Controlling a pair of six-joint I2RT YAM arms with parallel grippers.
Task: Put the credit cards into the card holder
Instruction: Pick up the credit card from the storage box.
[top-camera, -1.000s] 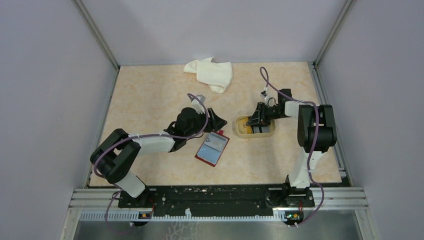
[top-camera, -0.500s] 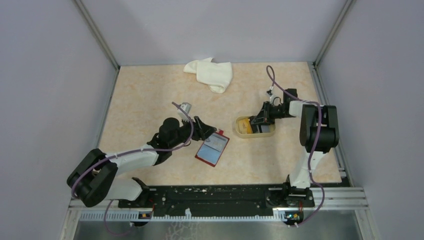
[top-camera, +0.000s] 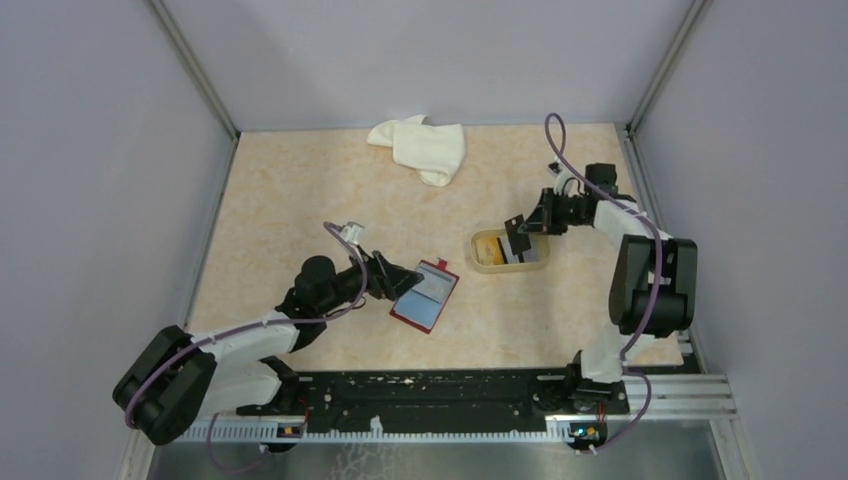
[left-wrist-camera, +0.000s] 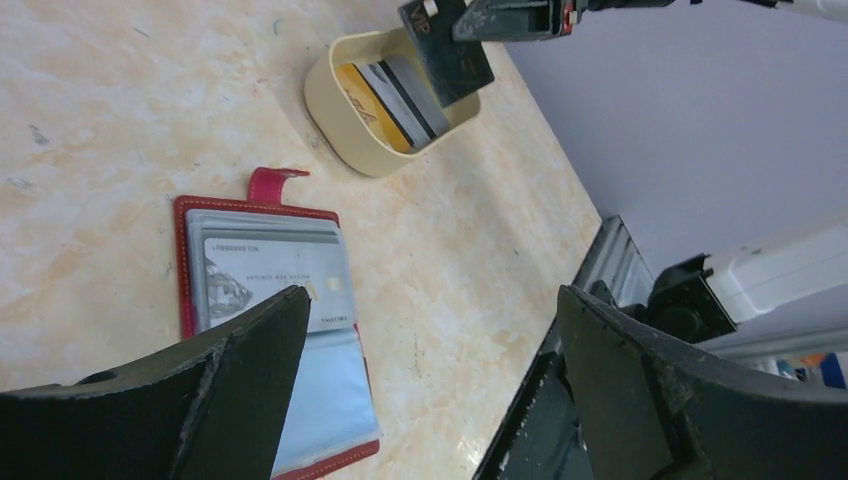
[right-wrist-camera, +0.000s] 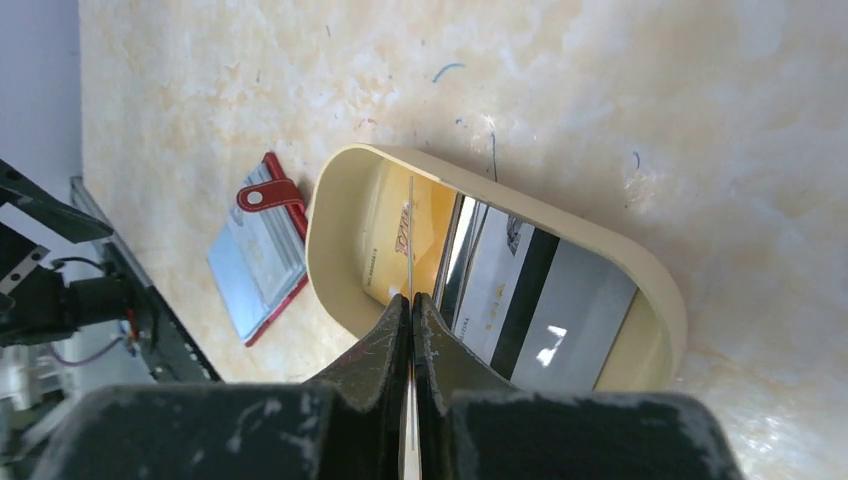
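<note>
Right pincer (right-wrist-camera: 411, 300) clamped shut on a thin dark card (left-wrist-camera: 447, 50), held on edge over a beige tray (right-wrist-camera: 330, 200).

Whether the card's lower edge touches anything below is hard to tell. More cards (right-wrist-camera: 520, 290) lie in the tray, one of them yellow. The left pincer (left-wrist-camera: 430, 300) gapes wide with nothing in it, just beside the 9 o'clock edge of the red card holder (top-camera: 425, 297). The holder lies open and flat near the table's (top-camera: 300, 200) centre, a card showing in its clear pocket. The tray sits at its 2 o'clock, a white cloth (top-camera: 420, 145) at its 12 o'clock.
</note>
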